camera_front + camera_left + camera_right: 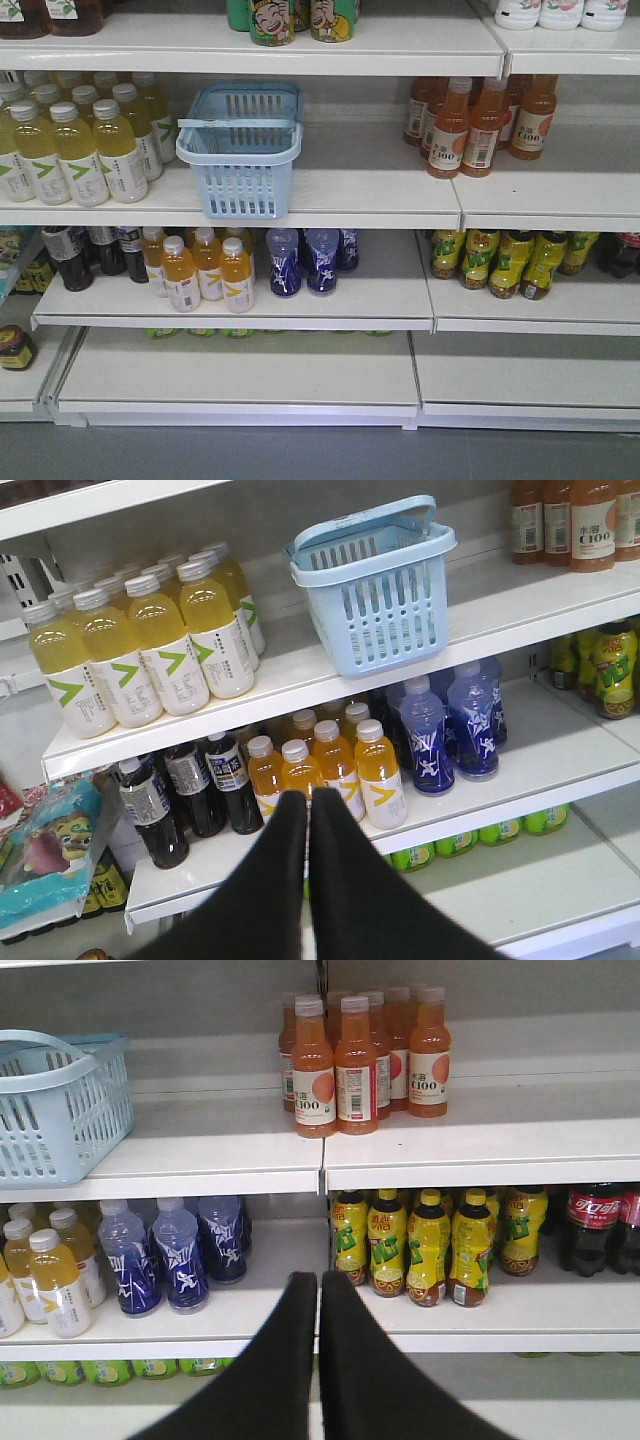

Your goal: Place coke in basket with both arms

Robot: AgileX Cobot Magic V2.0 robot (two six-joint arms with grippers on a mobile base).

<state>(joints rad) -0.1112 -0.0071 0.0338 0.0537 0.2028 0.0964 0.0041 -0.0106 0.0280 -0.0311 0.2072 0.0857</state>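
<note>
— Where is the coke [592,1222] standing?
— It is standing at the far right of the lower shelf [560,1308], set back from the front lip with bare board lying before it. The yellow-capped bottles [430,1245] are crowding just beside it on the left, and the frame edge is cutting its right-hand neighbour.
— And the basket [240,150]?
— It is sitting one shelf up and well to the left, with its front reaching the shelf's edge. Open board is running from its right side to the orange bottles [478,125].
— The grippers?
— The right gripper [319,1290] and the left gripper [308,805] are hanging before the shelves, fingers pressed together, gripping nothing.
</note>
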